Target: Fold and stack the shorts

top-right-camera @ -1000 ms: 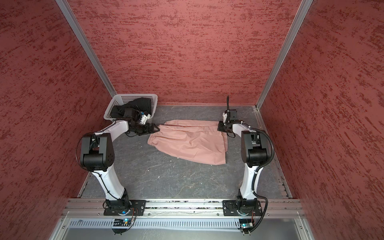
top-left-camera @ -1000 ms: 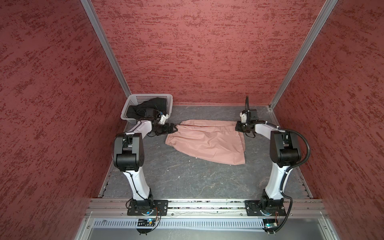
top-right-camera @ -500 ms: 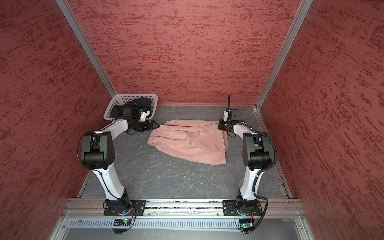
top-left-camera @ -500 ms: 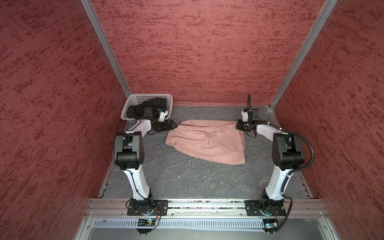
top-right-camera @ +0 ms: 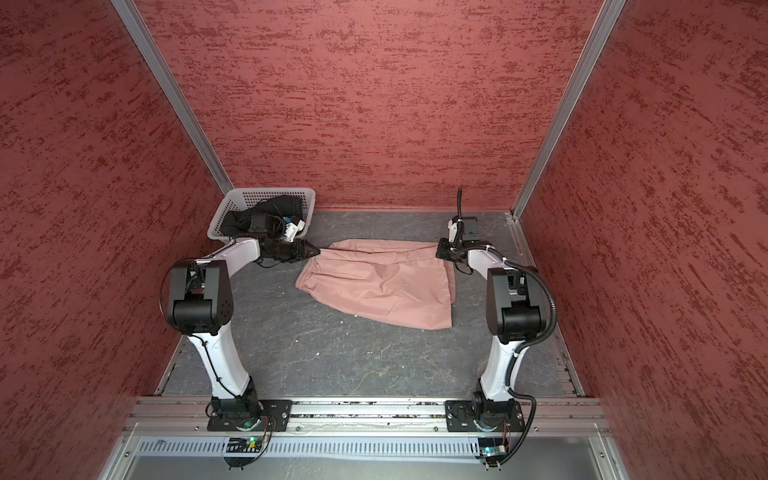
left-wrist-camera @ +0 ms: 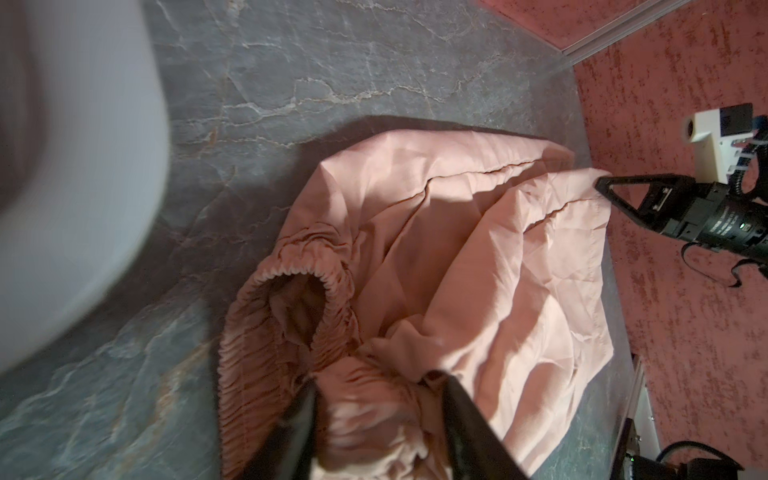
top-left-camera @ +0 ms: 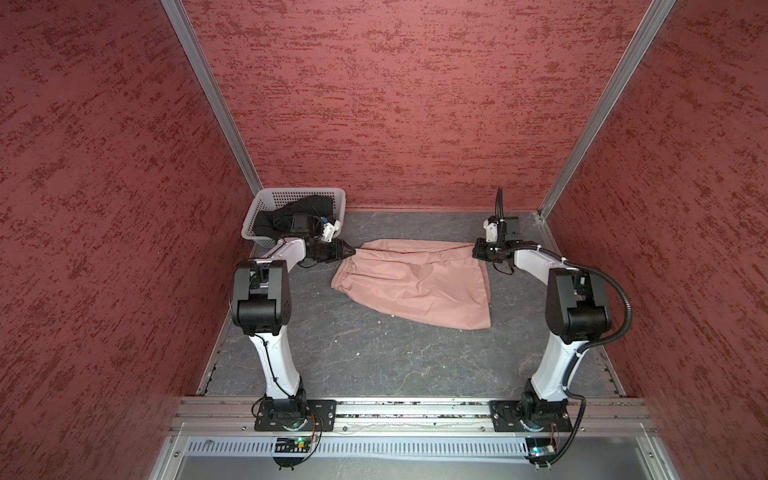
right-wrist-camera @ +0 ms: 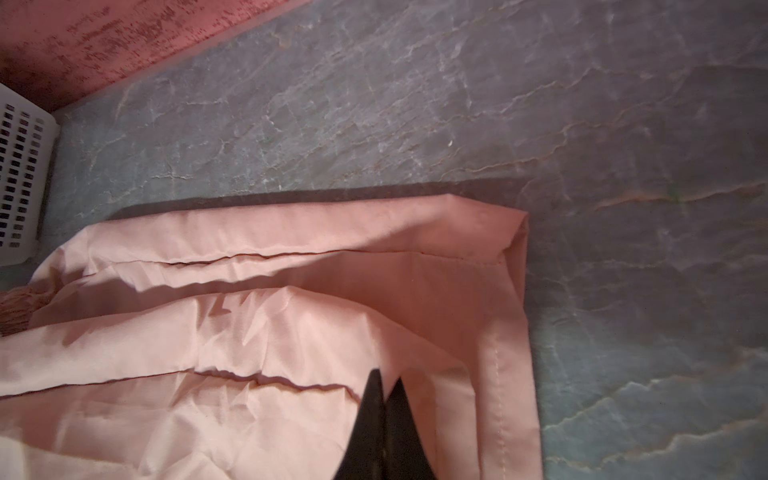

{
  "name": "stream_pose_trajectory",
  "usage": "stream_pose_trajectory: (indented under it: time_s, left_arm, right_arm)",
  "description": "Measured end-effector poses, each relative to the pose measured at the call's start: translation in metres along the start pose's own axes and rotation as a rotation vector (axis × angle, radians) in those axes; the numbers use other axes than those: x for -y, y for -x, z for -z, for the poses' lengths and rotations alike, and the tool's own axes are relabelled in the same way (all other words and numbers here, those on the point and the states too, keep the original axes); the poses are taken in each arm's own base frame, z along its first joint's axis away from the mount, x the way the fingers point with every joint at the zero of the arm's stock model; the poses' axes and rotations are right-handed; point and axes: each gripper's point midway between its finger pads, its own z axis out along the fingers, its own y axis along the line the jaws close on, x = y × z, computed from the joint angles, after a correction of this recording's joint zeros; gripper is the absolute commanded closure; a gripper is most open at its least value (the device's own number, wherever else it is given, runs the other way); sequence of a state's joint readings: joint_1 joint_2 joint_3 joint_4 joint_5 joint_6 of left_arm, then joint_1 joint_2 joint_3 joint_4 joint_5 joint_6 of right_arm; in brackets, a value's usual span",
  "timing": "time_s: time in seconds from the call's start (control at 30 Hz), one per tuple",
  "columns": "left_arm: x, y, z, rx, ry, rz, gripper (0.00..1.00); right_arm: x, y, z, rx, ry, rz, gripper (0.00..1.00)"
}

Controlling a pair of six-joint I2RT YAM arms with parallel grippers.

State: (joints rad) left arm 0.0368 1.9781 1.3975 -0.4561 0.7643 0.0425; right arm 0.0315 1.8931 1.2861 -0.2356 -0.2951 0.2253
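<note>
When everything is counted, both top views show two arms, two pairs of shorts and one basket. The pink shorts (top-left-camera: 415, 282) lie spread on the far half of the grey table (top-left-camera: 353, 365), between the two grippers, with the gathered waistband at the left and the leg hems at the right. The black shorts (top-left-camera: 286, 214) lie crumpled inside the white basket (top-left-camera: 299, 192), which stands in the far left corner of the table.

The left gripper (top-left-camera: 351, 250) is low at the far end of the waistband. In the left wrist view its two dark fingers (left-wrist-camera: 467, 428) stand at a narrow gap. The bunched waistband cloth fills this gap, but the jaws do not yet hold the pink shorts. The right gripper (top-left-camera: 478, 250) is at the far right corner of the same shorts. In the right wrist view its jaws are pressed together on the thin cloth near the hem.

Compared with one second ago, the left gripper has moved a little further back. Its jaws — wide then, beside the waistband — are closing on it, and the waistband corner is now drawn to a point at the fingertips. The right gripper has kept its grip at the same corner. The black shorts and the basket have not moved.
</note>
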Motion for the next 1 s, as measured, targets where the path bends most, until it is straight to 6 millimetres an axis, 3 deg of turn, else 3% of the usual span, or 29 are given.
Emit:
stream_pose_trajectory:
  time_s: [0.2,0.57,0.83,1.0]
  left_arm:
    - [0.007,0.001,0.001,0.003,-0.028,0.000,1.00]
    - [0.021,0.006,0.024,0.016,0.003,0.032,1.00]
    - [0.054,0.021,0.061,0.054,0.084,0.002,1.00]
    - [0.063,0.038,0.080,0.085,0.149,-0.008,1.00]
  right_arm:
    - [-0.014,0.017,0.032,0.073,0.015,0.023,1.00]
    - [-0.023,0.027,0.070,0.152,0.004,0.043,1.00]
    - [-0.037,0.042,0.131,0.280,-0.013,0.077,1.00]
    - [-0.041,0.050,0.163,0.351,-0.042,0.100,1.00]
